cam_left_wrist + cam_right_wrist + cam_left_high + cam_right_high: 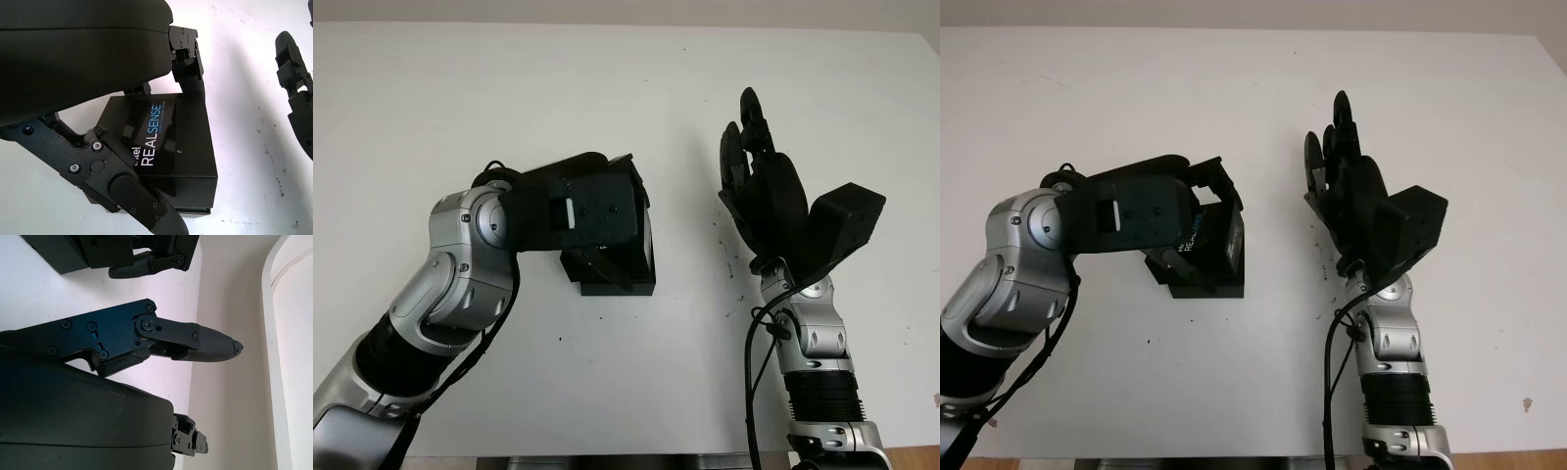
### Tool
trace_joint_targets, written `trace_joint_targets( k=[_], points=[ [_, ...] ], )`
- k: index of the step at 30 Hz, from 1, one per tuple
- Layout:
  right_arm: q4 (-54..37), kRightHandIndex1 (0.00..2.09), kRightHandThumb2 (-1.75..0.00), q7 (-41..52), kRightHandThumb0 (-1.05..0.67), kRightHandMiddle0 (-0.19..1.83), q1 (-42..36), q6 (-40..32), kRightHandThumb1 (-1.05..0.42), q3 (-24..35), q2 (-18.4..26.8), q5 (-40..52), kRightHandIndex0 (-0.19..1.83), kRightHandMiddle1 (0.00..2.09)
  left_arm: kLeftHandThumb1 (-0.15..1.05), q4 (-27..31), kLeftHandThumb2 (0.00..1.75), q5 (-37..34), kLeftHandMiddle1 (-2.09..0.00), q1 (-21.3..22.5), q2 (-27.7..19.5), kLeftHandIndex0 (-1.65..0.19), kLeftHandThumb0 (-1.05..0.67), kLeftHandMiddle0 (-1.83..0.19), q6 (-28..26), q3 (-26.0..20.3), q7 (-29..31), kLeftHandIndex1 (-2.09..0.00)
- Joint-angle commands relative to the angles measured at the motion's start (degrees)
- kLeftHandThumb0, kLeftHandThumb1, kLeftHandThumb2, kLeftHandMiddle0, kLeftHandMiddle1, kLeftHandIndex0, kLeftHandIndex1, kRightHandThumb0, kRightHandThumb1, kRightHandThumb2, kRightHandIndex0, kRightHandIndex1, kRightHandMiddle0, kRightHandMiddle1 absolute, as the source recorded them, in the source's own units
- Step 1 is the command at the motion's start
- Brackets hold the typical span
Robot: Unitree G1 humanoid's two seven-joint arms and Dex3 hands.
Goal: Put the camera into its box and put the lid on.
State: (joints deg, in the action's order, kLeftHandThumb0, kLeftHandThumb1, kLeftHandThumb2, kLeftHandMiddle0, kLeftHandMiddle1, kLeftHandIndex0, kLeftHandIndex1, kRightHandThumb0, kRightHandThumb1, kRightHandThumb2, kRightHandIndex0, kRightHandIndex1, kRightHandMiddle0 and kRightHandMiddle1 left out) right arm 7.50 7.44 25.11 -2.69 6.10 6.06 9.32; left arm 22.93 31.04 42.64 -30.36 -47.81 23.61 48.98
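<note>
Hidden: the black rectangular box (171, 142) is half covered by the left hand (592, 211).
Left hand: fingers close around the box's lid.
Right hand (766, 191): open, beside it, above the white table (460, 98).

- Your right hand (161, 340) is open and holds nothing; one finger (205, 345) reaches out over the white table (230, 396).
- Beyond that fingertip sits the black box (63, 252), with the left hand (156, 259) at it.

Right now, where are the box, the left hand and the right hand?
box (171, 142), left wrist view, on its printed lid.
left hand (607, 211), left eye view, over the box.
right hand (1356, 196), right eye view, on its palm.
</note>
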Motion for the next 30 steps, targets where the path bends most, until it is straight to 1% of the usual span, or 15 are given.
trace_joint_targets(
  k=[1,3,5,6,10,14,17,19,22,25,26,27,28,29,30],
  points=[
    [0.52,0.05,-0.55,0.38,-0.72,-0.12,0.55,1.16,-1.05,0.17,-0.31,0.35,-0.16,0.06,1.05,1.77,0.17,-0.62,-1.86,0.13,0.61,-0.24,-0.24,-0.35,-1.26,2.26,1.63,-1.73],
    [1.25,0.05,-0.55,0.43,-0.72,-0.12,0.80,1.71,-1.05,0.18,-0.37,0.34,-0.16,0.06,1.05,2.19,0.17,-0.20,-2.03,0.75,0.72,-0.17,-0.24,-0.35,-2.30,3.35,1.67,-1.78],
    [1.94,0.06,-0.55,0.39,-0.72,-0.12,1.07,2.25,-1.05,0.15,-0.52,0.30,-0.16,0.06,1.05,2.33,0.16,-0.09,-2.08,1.11,0.68,-0.14,-0.24,-0.36,-2.24,4.03,1.39,-1.81],
    [2.20,0.06,-0.55,0.40,-0.71,-0.12,1.17,2.47,-1.05,0.14,-0.60,0.32,-0.16,0.06,1.05,2.38,0.16,-0.10,-2.01,1.23,0.64,-0.13,-0.24,-0.32,-2.10,4.25,1.29,-1.75],
    [2.57,0.06,-0.55,0.43,-0.71,-0.12,1.30,2.90,-1.05,0.04,-0.91,0.37,-0.16,0.06,1.05,3.03,0.17,-0.24,-1.97,1.54,0.97,-0.15,-0.27,-0.32,-2.78,4.86,1.21,-1.67],
    [2.68,0.05,-0.56,0.53,-0.73,-0.13,1.34,3.22,-1.05,-0.24,-1.13,0.22,-0.16,0.05,1.05,3.83,0.14,-0.10,-2.08,1.44,1.57,-0.14,-0.27,-0.31,-4.72,5.52,0.89,-1.64],
    [2.87,0.06,-0.56,0.19,-0.75,-0.13,1.48,3.27,-1.05,-0.43,-1.40,-0.13,-0.15,0.05,1.05,4.02,0.15,-0.24,-2.05,1.69,1.59,-0.15,-0.28,-0.32,-5.31,5.95,0.77,-1.64],
    [3.13,0.06,-0.55,0.07,-0.75,-0.13,1.54,3.39,-1.05,-0.49,-1.46,-0.31,-0.15,0.05,1.05,4.06,0.17,-0.33,-2.03,2.19,1.56,-0.11,-0.28,-0.29,-6.14,6.41,1.09,-1.63],
    [3.29,0.06,-0.54,0.00,-0.74,-0.13,1.55,3.46,-1.05,-0.37,-1.62,-0.22,-0.15,0.05,1.05,4.42,0.19,-0.47,-1.97,3.08,1.58,-0.12,-0.28,-0.33,-8.38,7.26,1.53,-1.69],
    [3.50,0.06,-0.53,0.02,-0.75,-0.12,1.56,3.63,-1.05,-0.32,-1.62,-0.33,-0.15,0.06,1.05,4.81,0.19,-1.46,-1.93,4.32,1.76,-0.19,-0.27,-0.40,-11.69,7.91,2.24,-1.78],
    [3.63,0.06,-0.53,0.05,-0.75,-0.12,1.62,3.67,-1.05,-0.27,-1.65,-0.28,-0.15,0.06,1.05,4.90,0.20,-1.92,-1.92,4.84,1.66,-0.17,-0.27,-0.41,-12.76,8.18,2.50,-1.76],
    [3.70,0.06,-0.53,0.06,-0.75,-0.12,1.67,3.57,-1.05,-0.24,-1.66,-0.23,-0.15,0.06,1.05,5.02,0.20,-2.47,-1.92,5.38,1.65,-0.11,-0.28,-0.40,-14.06,8.39,2.67,-1.73],
    [3.81,0.05,-0.52,0.12,-0.75,-0.12,1.72,3.57,-1.05,-0.26,-1.62,-0.25,-0.15,0.06,1.05,5.17,0.21,-3.07,-1.95,5.88,1.72,0.04,-0.29,-0.37,-15.47,8.53,2.67,-1.58],
    [3.94,0.05,-0.53,0.18,-0.75,-0.12,1.77,3.65,-1.05,-0.27,-1.63,-0.24,-0.16,0.06,1.05,5.31,0.21,-3.95,-2.02,6.45,1.95,0.11,-0.30,-0.38,-17.39,8.53,2.69,-1.33],
    [4.17,0.05,-0.52,0.27,-0.76,-0.12,1.81,3.94,-1.05,-0.26,-1.65,-0.23,-0.16,0.06,1.05,5.49,0.21,-4.92,-2.06,7.02,2.14,0.16,-0.31,-0.37,-19.34,8.51,2.64,-1.01]
  ],
)
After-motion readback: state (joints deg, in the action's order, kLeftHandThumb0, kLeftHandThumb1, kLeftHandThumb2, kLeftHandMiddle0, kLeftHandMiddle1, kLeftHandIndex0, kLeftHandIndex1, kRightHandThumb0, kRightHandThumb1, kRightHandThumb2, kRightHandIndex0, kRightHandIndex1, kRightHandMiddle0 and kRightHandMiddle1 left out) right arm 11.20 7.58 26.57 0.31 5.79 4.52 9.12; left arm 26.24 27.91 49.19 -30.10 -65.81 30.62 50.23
